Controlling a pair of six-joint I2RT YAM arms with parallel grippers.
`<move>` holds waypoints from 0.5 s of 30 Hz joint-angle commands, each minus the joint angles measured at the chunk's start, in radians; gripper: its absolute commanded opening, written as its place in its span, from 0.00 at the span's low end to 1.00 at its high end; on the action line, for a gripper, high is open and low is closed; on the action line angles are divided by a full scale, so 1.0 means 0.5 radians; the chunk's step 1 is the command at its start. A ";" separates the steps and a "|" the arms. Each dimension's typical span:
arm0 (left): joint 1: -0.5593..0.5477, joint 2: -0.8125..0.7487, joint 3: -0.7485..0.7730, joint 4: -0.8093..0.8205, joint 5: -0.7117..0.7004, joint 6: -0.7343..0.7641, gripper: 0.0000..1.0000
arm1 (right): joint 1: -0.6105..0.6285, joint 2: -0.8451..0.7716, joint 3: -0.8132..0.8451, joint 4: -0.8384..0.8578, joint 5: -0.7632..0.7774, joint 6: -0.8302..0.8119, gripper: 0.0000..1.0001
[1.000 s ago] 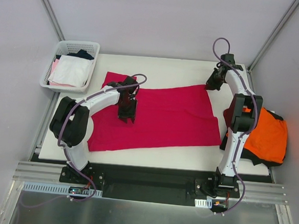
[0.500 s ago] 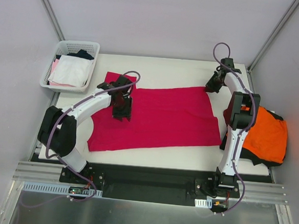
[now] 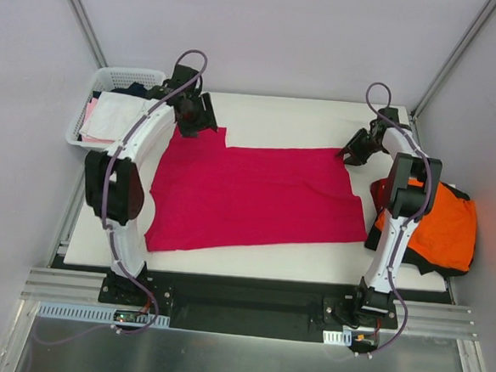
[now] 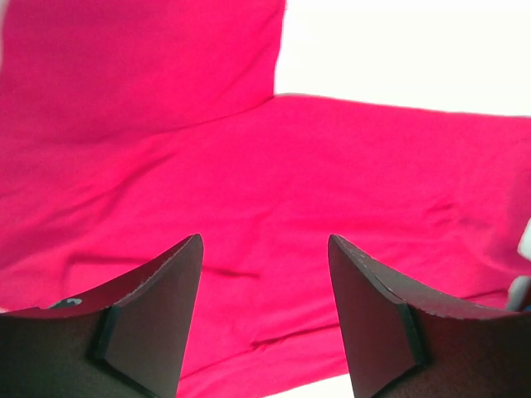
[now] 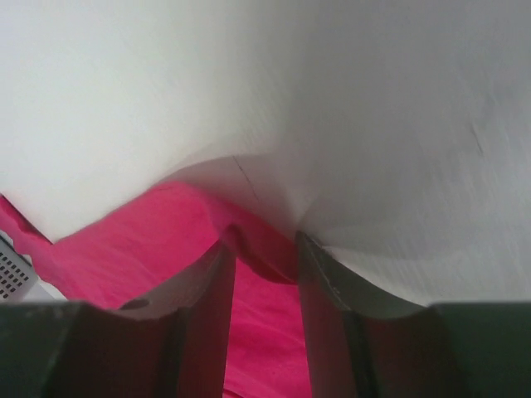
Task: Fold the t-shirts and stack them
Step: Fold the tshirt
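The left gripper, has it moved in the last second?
Yes. The left gripper has swung from the crimson t-shirt's middle to its far sleeve, nearer the white mesh basket.

The crimson-magenta t-shirt (image 3: 256,195) lies spread flat, lengthwise across the white table (image 3: 278,116), one short sleeve (image 3: 216,138) pointing to the far edge at the left, the cloth faintly creased. The bright orange t-shirt (image 3: 445,230) lies folded at the table's right edge, on top of the black t-shirt (image 3: 436,269)
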 commanded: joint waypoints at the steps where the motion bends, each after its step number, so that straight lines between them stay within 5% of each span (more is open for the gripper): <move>1: 0.010 0.254 0.112 -0.061 0.267 -0.167 0.62 | -0.001 -0.346 -0.194 -0.061 -0.010 -0.035 0.38; 7: 0.007 0.441 0.109 -0.034 0.369 -0.220 0.61 | -0.084 -0.540 -0.180 -0.159 0.172 -0.167 0.38; 15: 0.010 0.610 0.139 -0.034 0.210 -0.201 0.60 | -0.192 -0.412 -0.023 -0.135 -0.024 -0.050 0.38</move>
